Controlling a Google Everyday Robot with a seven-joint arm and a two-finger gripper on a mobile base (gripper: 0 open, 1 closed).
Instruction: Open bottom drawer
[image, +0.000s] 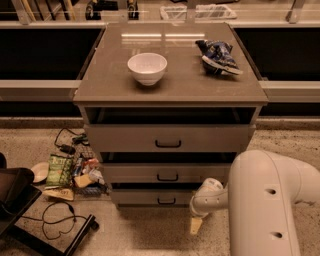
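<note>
The bottom drawer (150, 198) is the lowest, shortest grey-beige front of the cabinet, with a small black bar handle (166, 201). It sits close to the cabinet face, a dark gap above it. My gripper (196, 225) hangs low to the right of the handle, in front of the drawer's right end, near the floor. One tan fingertip (195, 226) points down. My white arm (265, 205) fills the lower right.
The middle drawer (167, 172) and top drawer (168, 138) stand above. A white bowl (147, 67) and a blue chip bag (218, 56) sit on the cabinet top. Snack packs and cables (67, 172) litter the floor at left, by a black stand (20, 210).
</note>
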